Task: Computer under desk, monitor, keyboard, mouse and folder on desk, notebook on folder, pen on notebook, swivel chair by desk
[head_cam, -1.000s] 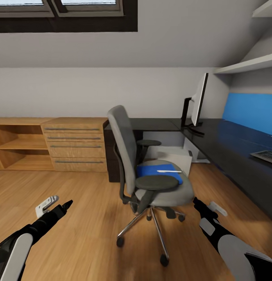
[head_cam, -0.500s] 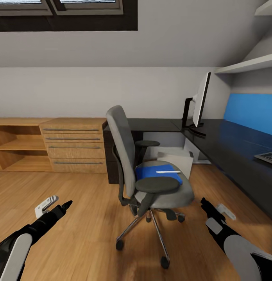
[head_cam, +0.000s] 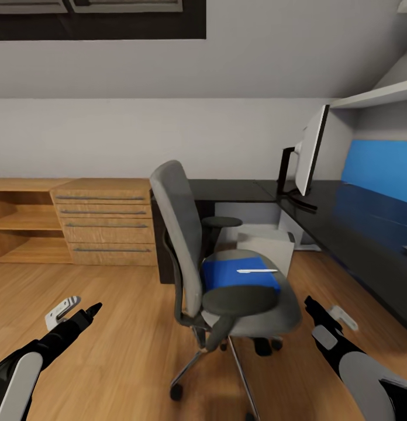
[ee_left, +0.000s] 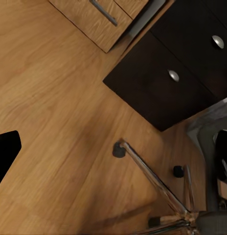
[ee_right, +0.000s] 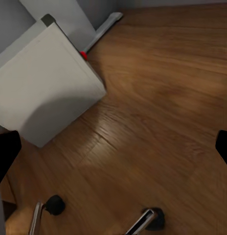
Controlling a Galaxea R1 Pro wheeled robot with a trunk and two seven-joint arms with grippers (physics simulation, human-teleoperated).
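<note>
Step in hand, as I judge it: approach to the chair, w/ the folder pickup next.

Nearest: black left gripper (head_cam: pixel 80 313), low over the wood plank floor (head_cam: pixel 127 327), holding nothing. Fingers look spread wide in left wrist view. Black right gripper (head_cam: pixel 320 313), also low and holding nothing, sits just off the seat's right edge; in the right wrist view its dark tips sit at opposite sides, so jaws spread wide.

Grey swivel chair w/ black armrests (head_cam: pixel 227 275) stands between the arms. Flat bright blue folder (head_cam: pixel 238 272) lies on the seat w/ a thin pale pen (head_cam: pixel 256 271) on top near its back edge. Notebook not made out.

Beyond: light grey box-shaped computer tower (head_cam: pixel 268 245) on the floor under the matte black L-shaped desk (head_cam: pixel 355 228); flat monitor (head_cam: pixel 311 149) upright near the desk's inner corner.

Next move prob. calls for the right arm to rise over the seat's right edge w/o knocking the pen off.

Vs 1 s ago: camera has closed in; chair bigger and lower in view. Keyboard at the desk's right edge nearly gone out of frame.
</note>
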